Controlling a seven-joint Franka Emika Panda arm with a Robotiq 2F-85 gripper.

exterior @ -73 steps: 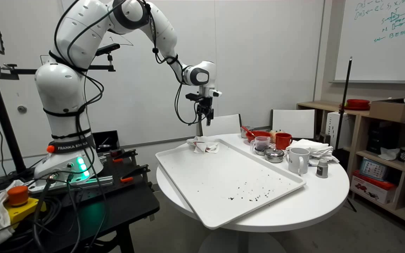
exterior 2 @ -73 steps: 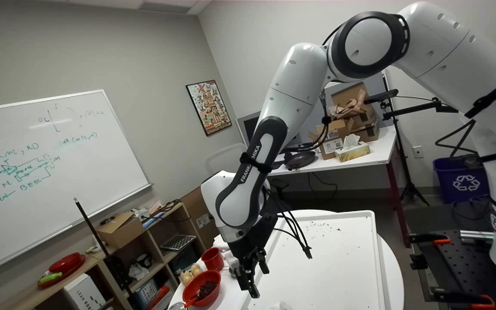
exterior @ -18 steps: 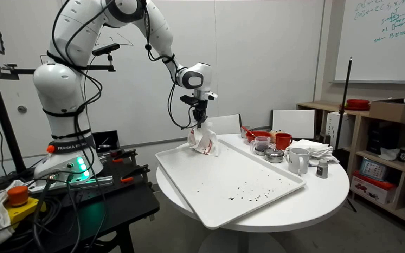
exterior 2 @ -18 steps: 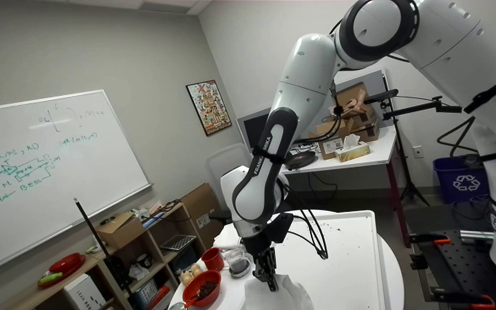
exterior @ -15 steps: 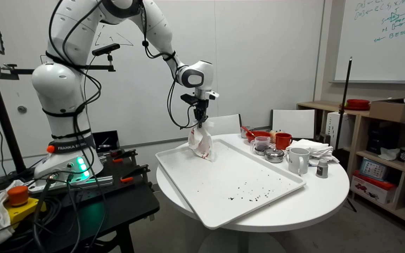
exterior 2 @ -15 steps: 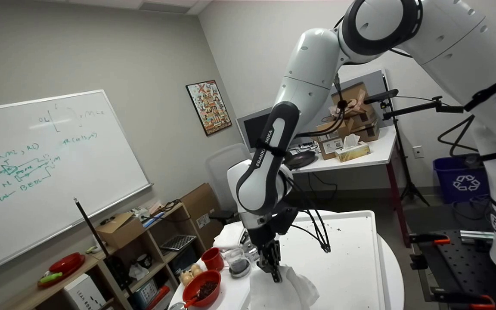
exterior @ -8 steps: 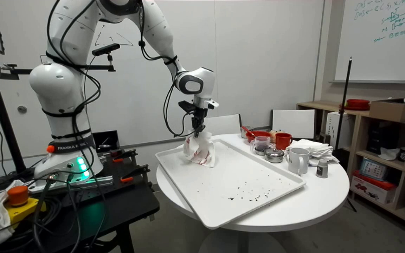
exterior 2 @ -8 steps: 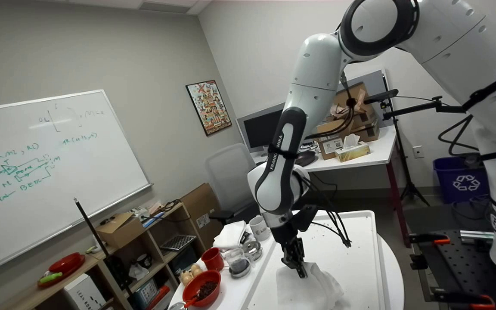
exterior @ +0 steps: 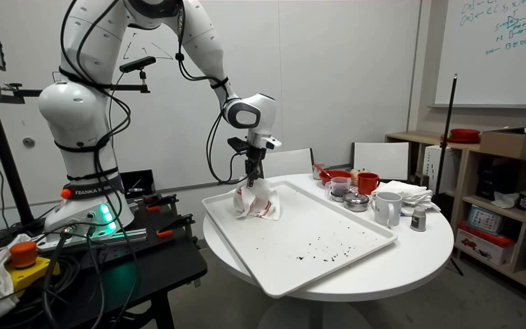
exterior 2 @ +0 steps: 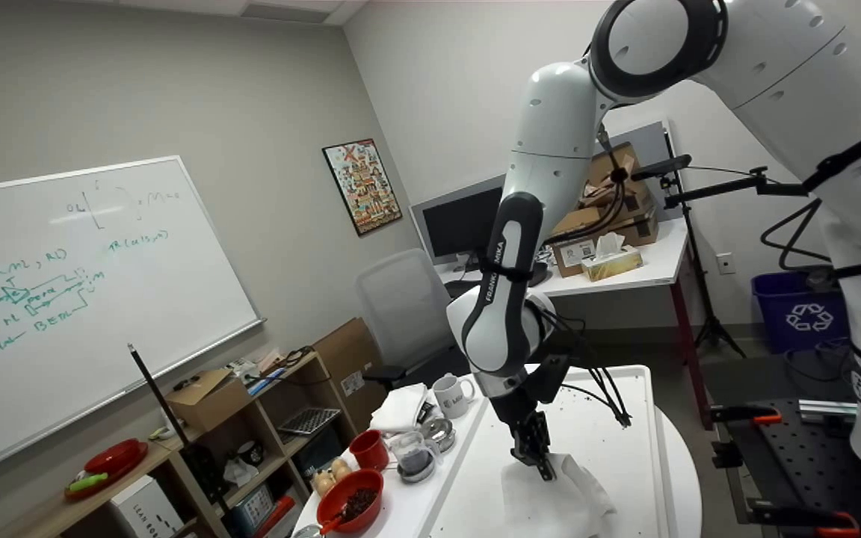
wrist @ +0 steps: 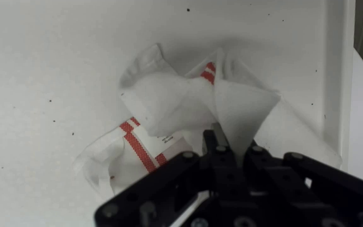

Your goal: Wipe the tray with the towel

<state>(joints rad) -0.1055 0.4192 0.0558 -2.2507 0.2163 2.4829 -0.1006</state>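
Gripper (wrist: pixel 236 143), lower now, pinches towel (exterior: pixel 258 204), its folds spreading on tray (exterior: pixel 281 244); wiping toward dark specks (exterior: pixel 333 259) can probably begin

Red bands are crossing the white towel (wrist: pixel 194 110), and in the wrist view they are showing a fine checked weave, narrow white lines parting some. The tray (exterior: pixel 281 246) is showing plain white, black specks (wrist: pixel 188 10) dotting it, and the worktop (exterior: pixel 418 260) is matching it in white. The gripper (exterior 2: pixel 546 471) is standing out black, while the arm (exterior: pixel 201 41) is wearing white with black bands, its base light (exterior: pixel 107 215) glowing green. A red bowl (exterior 2: pixel 335 495) and a red mug (exterior 2: pixel 369 451) are looking alike in hue; a white mug (exterior 2: pixel 451 396) is carrying dark print. White arrows are marking a blue bin (exterior 2: pixel 774 314), while a whiteboard (exterior 2: pixel 79 299) is bearing green writing.
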